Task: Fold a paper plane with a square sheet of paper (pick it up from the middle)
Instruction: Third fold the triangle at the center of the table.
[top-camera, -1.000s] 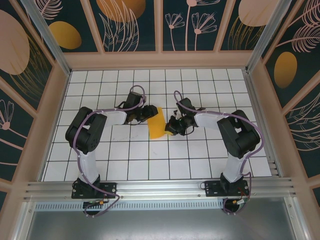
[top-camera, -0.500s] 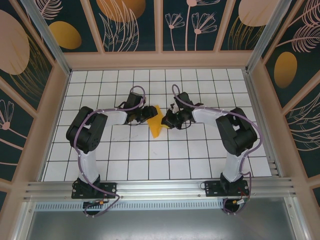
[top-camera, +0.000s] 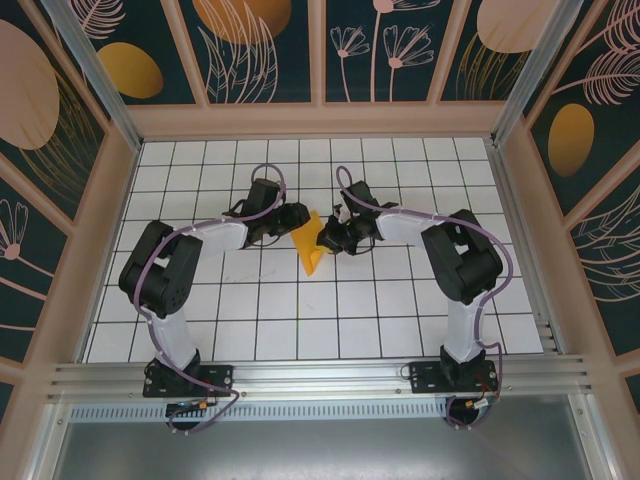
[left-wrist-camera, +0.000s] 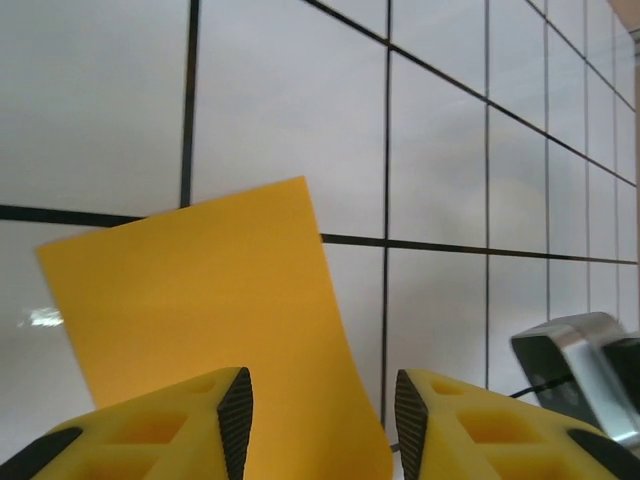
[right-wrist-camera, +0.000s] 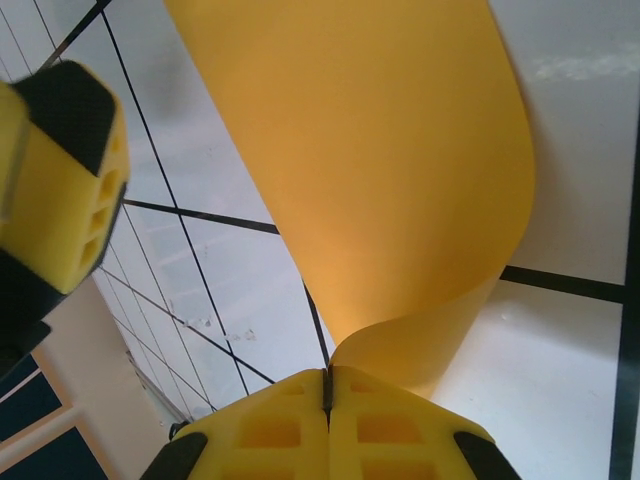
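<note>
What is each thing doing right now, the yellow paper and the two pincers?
square sheet of paper: curled over, not lying flat, one part pinched in the right pincer.
right pincer: shut on the paper.
left pincer: open, with nothing in its gap.

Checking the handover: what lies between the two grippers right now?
The square sheet of paper, curled, lies between the left gripper and the right gripper in the top view; the right wrist view shows the right one pinching it.
</note>
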